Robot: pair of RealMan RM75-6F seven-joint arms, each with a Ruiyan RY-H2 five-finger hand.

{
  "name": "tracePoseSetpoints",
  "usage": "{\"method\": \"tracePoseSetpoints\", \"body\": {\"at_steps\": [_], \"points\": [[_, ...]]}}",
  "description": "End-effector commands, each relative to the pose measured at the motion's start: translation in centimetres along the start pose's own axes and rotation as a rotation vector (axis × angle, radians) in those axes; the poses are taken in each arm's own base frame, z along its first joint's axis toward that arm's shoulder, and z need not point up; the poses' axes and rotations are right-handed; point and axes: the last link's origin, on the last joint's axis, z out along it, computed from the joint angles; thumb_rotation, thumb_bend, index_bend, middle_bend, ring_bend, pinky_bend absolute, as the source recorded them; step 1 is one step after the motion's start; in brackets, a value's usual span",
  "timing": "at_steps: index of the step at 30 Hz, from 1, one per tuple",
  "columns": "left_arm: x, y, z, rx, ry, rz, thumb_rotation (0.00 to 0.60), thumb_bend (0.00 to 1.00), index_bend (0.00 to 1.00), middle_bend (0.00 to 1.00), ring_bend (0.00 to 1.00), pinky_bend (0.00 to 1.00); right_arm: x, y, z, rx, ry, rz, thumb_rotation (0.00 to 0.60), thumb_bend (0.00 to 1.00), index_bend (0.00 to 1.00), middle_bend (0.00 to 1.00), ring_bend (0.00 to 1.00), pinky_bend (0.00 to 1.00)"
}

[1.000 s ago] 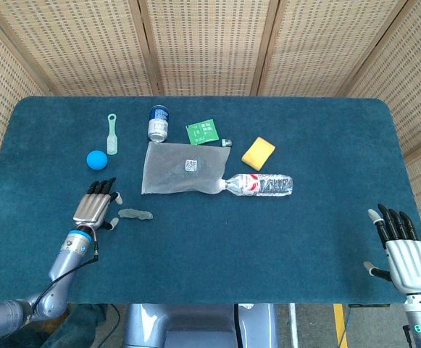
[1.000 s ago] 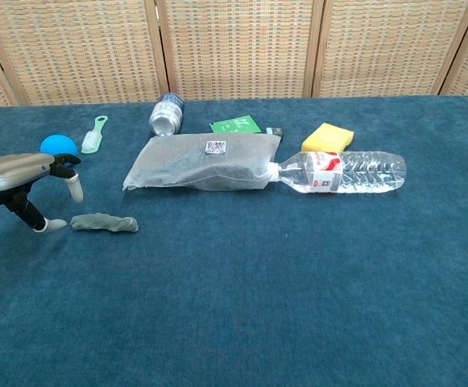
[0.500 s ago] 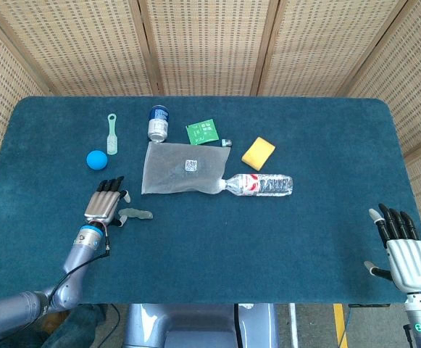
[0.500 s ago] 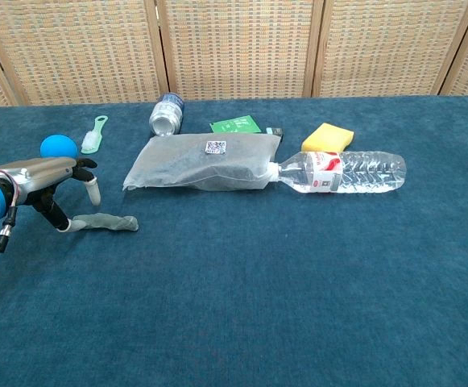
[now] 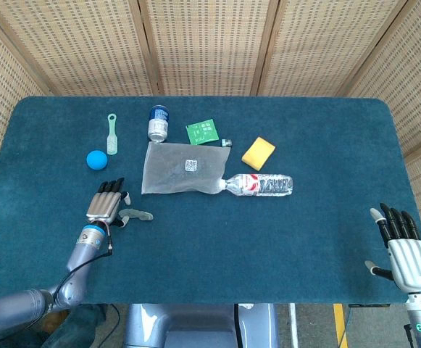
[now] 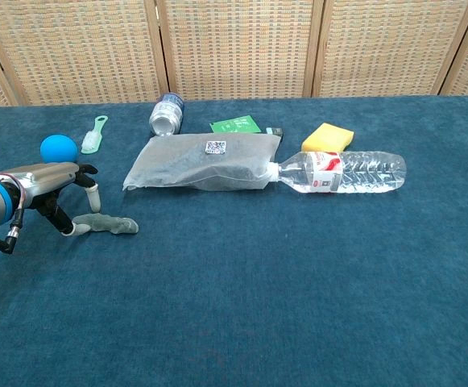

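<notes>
— woven cane screens behind, and a blue felt table (image 5: 282,239) under everything. what has moved?

— over the last second the left hand (image 5: 107,206) has slid rightward to the grey-green roll (image 6: 109,223). its fingers arch over the roll's left end, thumb tip touching it, nothing gripped or lifted yet. i'd judge it a reach just arriving, with the grasp still to close.

— and the other one?

— the right hand (image 5: 406,254) hovers above the table's near right corner, fingers spread, holding nothing.

— any writing?

— the clear pouch (image 5: 181,169) carries a small qr-like square; the water bottle (image 6: 342,172) has a red and white label, and the green packet (image 5: 202,131) has white print, both too small to read.
</notes>
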Motion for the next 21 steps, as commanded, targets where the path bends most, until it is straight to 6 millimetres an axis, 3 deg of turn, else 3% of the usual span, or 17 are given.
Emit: {"method": "tracePoseSetpoints", "body": {"at_steps": [1,7,21], "points": [[-0.09,0.21,-0.26,-0.007,-0.014,0.011,0.600,0.35,0.43,0.00,0.00,0.00,0.01,-0.01,-0.01,0.001,-0.001,0.003,0.600,0.00,0.00,0.00,0.00,0.00],[-0.08,0.55,-0.55,-0.007,-0.028,0.008,0.600,0.39,0.45,0.00,0.00,0.00,0.04,-0.04,-0.05,0.005,0.000,0.005,0.600,0.00,0.00,0.00,0.00,0.00],[-0.29,0.76,-0.84,-0.030,-0.013,-0.003,0.600,0.39,0.49,0.00,0.00,0.00,-0.03,0.01,-0.02,0.004,-0.005,0.007,0.600,0.00,0.00,0.00,0.00,0.00]]}}
